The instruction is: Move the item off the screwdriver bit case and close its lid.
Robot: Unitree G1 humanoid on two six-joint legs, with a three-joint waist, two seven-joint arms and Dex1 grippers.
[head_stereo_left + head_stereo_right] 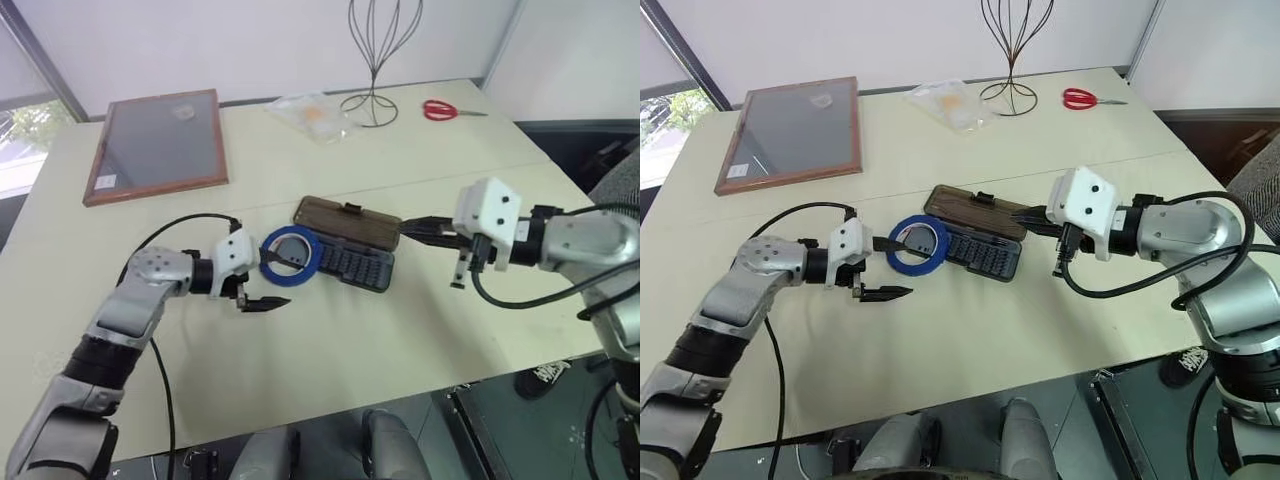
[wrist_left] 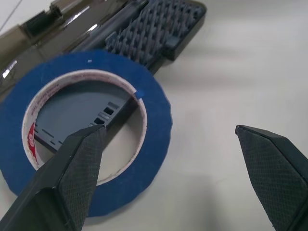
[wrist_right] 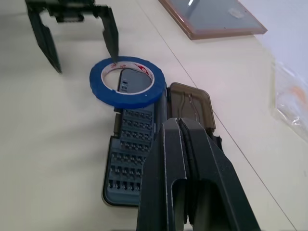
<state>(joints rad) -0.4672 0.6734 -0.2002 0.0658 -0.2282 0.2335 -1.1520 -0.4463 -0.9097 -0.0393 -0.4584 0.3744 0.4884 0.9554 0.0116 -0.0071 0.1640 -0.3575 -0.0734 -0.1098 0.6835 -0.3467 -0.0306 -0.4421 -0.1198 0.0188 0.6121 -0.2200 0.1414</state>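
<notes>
The blue tape roll (image 1: 291, 281) lies flat on the left end of the open dark grey bit case (image 1: 362, 266), partly overhanging the table. The smoky brown lid (image 1: 345, 222) is folded back flat behind the case. My left gripper (image 1: 267, 283) is open and level with the tape. One finger (image 2: 79, 163) reaches over the ring's hole, the other finger (image 2: 269, 163) stands over bare table beside the roll. My right gripper (image 1: 408, 229) is shut with nothing in it, its tips hovering at the lid's right end, and its closed fingers (image 3: 185, 159) point along the case.
A wooden-framed grey board (image 1: 155, 145) lies at the back left. A wire stand (image 1: 372, 100), a clear plastic bag (image 1: 310, 115) and red scissors (image 1: 438, 110) sit along the far edge. The table's front edge (image 1: 330, 415) runs close below the arms.
</notes>
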